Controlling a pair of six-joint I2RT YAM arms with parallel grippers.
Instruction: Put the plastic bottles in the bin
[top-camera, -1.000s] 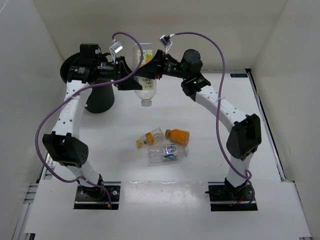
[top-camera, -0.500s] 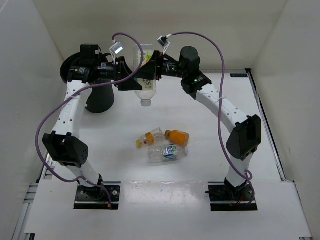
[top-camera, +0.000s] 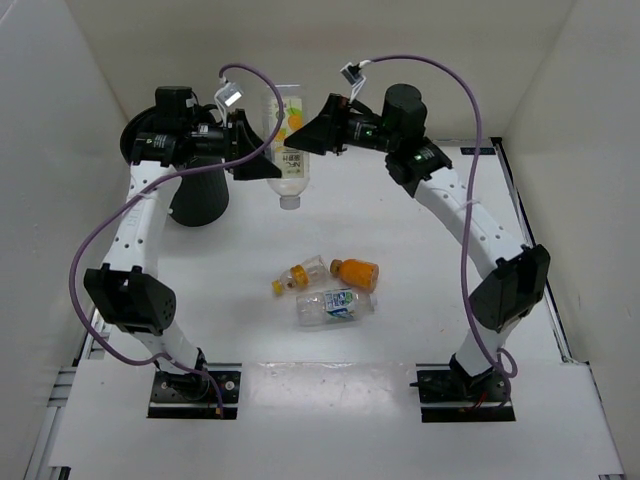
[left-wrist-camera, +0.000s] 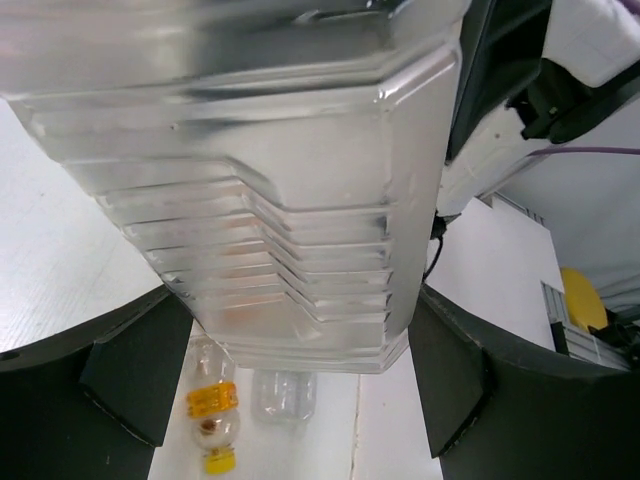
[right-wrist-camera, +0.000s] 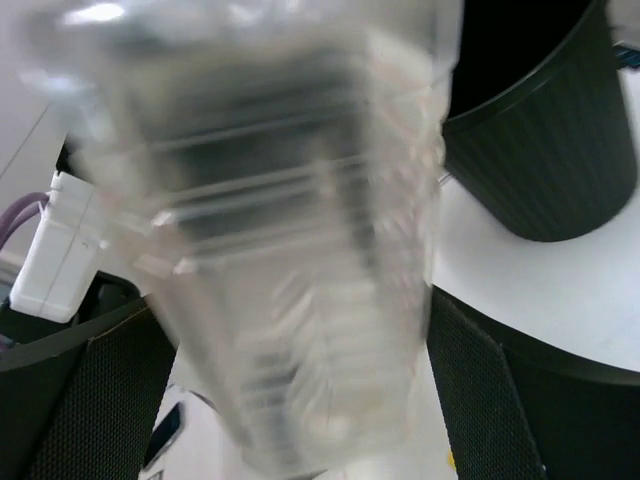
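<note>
A large square clear bottle (top-camera: 287, 150) with a yellow label hangs cap down above the back of the table. My left gripper (top-camera: 268, 158) is shut on its ribbed body (left-wrist-camera: 280, 200). The right gripper (top-camera: 308, 138) stands open just right of it, and the blurred bottle (right-wrist-camera: 300, 250) still fills the space between its fingers. The black ribbed bin (top-camera: 200, 200) stands at the back left, partly behind the left arm, and shows again in the right wrist view (right-wrist-camera: 545, 150). A yellow-capped bottle (top-camera: 295, 275), an orange-filled one (top-camera: 357, 270) and a blue-green-labelled one (top-camera: 337, 305) lie mid-table.
White walls close in the table on the left, back and right. A purple cable loops over each arm. In the left wrist view the yellow-capped bottle (left-wrist-camera: 213, 420) and a clear bottle (left-wrist-camera: 283, 392) lie on the table below the held one.
The right gripper has opened off the large bottle and drawn back to the right. The left gripper keeps the bottle, which has barely moved.
</note>
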